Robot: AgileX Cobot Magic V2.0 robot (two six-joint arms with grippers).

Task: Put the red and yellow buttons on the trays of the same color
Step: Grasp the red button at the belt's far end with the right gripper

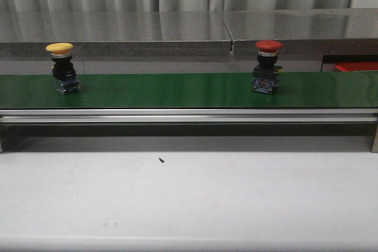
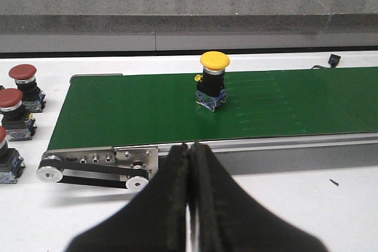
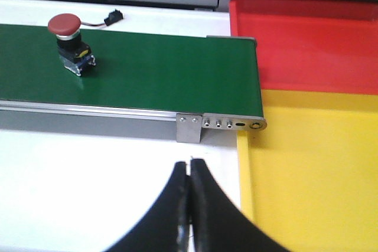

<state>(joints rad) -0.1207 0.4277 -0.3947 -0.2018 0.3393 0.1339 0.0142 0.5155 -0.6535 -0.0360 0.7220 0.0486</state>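
A yellow button (image 1: 61, 66) stands upright on the green conveyor belt (image 1: 177, 90) at the left; it also shows in the left wrist view (image 2: 212, 81). A red button (image 1: 267, 66) stands on the belt at the right and shows in the right wrist view (image 3: 69, 44). The red tray (image 3: 307, 45) and the yellow tray (image 3: 313, 169) lie side by side past the belt's right end. My left gripper (image 2: 190, 146) is shut and empty, in front of the belt. My right gripper (image 3: 189, 162) is shut and empty over the white table next to the yellow tray.
Three more red buttons (image 2: 23, 87) stand on the white table off the belt's left end. The belt's metal rail (image 1: 189, 115) runs along its front. A small black screw (image 1: 160, 159) lies on the table. A grey ledge (image 1: 177, 33) runs behind the belt.
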